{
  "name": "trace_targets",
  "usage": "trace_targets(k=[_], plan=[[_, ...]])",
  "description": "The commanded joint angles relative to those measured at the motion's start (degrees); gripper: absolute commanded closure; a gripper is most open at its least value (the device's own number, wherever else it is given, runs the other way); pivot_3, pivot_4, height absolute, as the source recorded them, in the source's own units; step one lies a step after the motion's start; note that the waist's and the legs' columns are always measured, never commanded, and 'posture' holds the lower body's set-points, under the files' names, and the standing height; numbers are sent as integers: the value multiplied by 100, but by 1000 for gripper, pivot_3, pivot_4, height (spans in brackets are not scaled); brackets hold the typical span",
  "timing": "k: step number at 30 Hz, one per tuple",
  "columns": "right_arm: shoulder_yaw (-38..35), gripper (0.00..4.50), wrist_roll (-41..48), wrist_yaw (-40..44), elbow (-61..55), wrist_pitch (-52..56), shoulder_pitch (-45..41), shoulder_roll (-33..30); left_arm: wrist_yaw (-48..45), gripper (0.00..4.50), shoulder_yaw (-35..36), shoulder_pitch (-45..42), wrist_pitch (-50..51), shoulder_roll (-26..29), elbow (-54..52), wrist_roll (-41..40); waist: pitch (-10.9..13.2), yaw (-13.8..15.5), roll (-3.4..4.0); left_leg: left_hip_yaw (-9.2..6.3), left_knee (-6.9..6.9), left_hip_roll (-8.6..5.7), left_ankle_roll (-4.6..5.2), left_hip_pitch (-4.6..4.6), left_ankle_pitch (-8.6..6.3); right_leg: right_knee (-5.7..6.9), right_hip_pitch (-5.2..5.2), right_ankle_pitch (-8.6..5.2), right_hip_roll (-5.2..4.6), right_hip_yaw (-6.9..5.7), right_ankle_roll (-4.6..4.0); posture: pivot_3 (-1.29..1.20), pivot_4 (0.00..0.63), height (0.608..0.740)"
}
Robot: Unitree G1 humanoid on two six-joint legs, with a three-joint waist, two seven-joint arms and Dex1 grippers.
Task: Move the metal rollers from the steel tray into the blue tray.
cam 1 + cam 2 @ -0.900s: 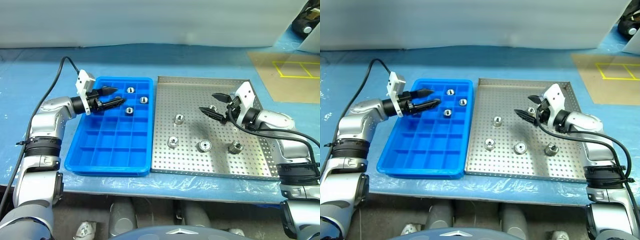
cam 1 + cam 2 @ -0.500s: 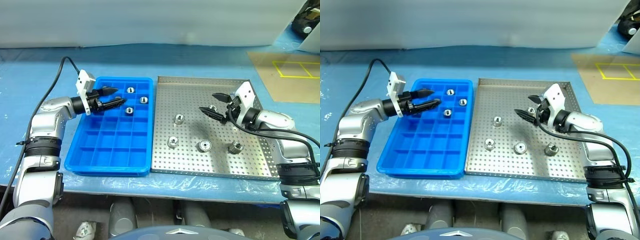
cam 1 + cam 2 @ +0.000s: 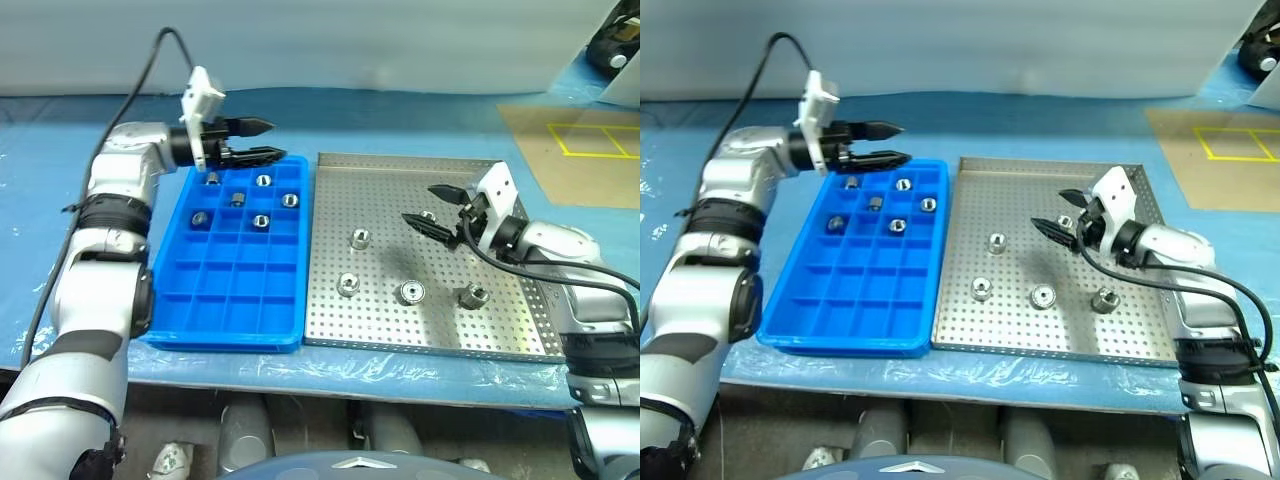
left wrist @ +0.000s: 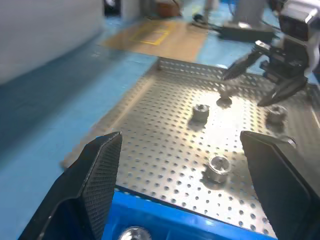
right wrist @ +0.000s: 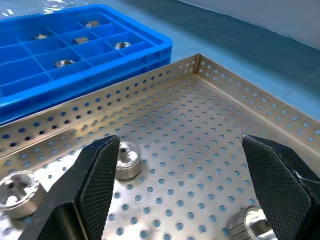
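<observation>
Six metal rollers (image 3: 359,239) on the perforated floor of the steel tray (image 3: 390,170), right of centre in the frame: one left of the middle, three in a row below it, one (image 3: 428,215) higher up between the open fingers of the right end effector, one mostly hidden by it. Six more rollers (image 3: 261,221) already in the blue tray (image 3: 220,315), all in the upper compartments, each alone in its own square; lower compartments empty. Blue tray just beside the left rim of the steel tray, long sides parallel, both on the counter (image 3: 60,180) with blue plastic cover.

Left end effector (image 3: 268,141) in the upper left of the frame, above the far edge of the blue tray, pointing to the right, fingers apart, nothing between them. Right end effector (image 3: 424,205) in the right middle of the frame, over the steel tray, pointing to the left, fingers wide apart, gripping nothing. Its fingertips do not touch the tray floor.

Brown board with yellow lines (image 3: 570,135) in the upper right corner of the frame.
</observation>
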Motion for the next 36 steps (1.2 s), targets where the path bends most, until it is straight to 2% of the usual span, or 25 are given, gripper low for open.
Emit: trace_targets(k=[1, 6, 11, 14, 16, 26, 36], plan=[[-433, 466, 555, 53, -802, 459, 219, -207, -450, 478, -311, -372, -532, -303, 668, 445, 0, -15, 0, 0, 1, 0, 5, 1, -3, -2, 1, 0, 0, 2, 0, -348, 150, 740], [-961, 466, 962, -76, -1627, 1059, 921, -548, -338, 478, -788, -600, -1420, -1213, 1475, 1233, 0, -36, 0, -1, 8, -4, 19, -2, -11, -33, 23, 5, -3, 1, 8, -437, 150, 740], [-1132, 466, 1570, -202, -2650, 1697, 1513, -712, -200, 478, -1061, -574, -1833, -1711, 1815, 1813, 0, -182, -1, 2, 13, -19, 45, 10, -26, -70, 48, 11, -13, 11, 19, -520, 150, 740], [-1181, 466, 1605, -394, -3024, 1841, 1756, -794, 303, 478, -1323, -507, -2100, -1952, 1959, 2285, 0, -300, 0, 6, 14, -21, 58, 15, -34, -71, 48, 13, -13, 21, 24, -573, 150, 740], [-1317, 466, 1622, -568, -3113, 1879, 1841, -789, 735, 478, -1463, -473, -2166, -2040, 2049, 2585, 0, -357, 0, 7, 21, -24, 63, 16, -37, -71, 48, 15, -12, 28, 30, -600, 150, 740], [-1697, 466, 1800, -1045, -3517, 1961, 2385, -749, 2000, 478, -1429, -315, -2107, -2279, 2190, 3060, 0, -575, 0, 17, 55, -51, 102, 12, -60, -78, 48, 26, -18, 77, 57, -664, 150, 740], [-1745, 466, 1651, -1322, -3594, 1817, 2678, -731, 2211, 478, -1543, -77, -2049, -2396, 2234, 3417, -5, -640, 1, 27, 73, -62, 136, 4, -81, -87, 47, 21, -24, 93, 65, -694, 150, 740]])
